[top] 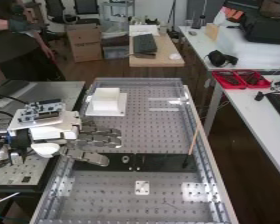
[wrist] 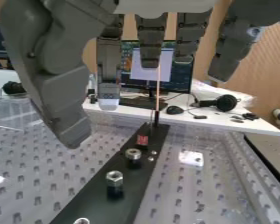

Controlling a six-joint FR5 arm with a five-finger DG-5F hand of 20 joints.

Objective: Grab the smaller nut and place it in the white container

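Note:
The hand [top: 99,137] is over the left part of the bench in the high view, fingers straight and thumb above the flat black bar [top: 164,163]. In the wrist view the hand [wrist: 152,44] hangs open with nothing held. Nearest on the bar there, the smaller nut [wrist: 81,220] is partly cut off by the picture's edge. Beyond it in a row stand the larger nut [wrist: 115,177] and the bearing [wrist: 133,154]. The bearing [top: 125,159] sits just past the thumb's tip in the high view. Behind the fingers is the white container [top: 106,100].
A thin stick [top: 193,141] rises from the bar's right end, and a small red block [wrist: 142,140] lies on the bar. On the bench's near half is a white plate [top: 142,187]. Metal rails run along the bench sides. Red trays [top: 241,79] lie on the right-hand table.

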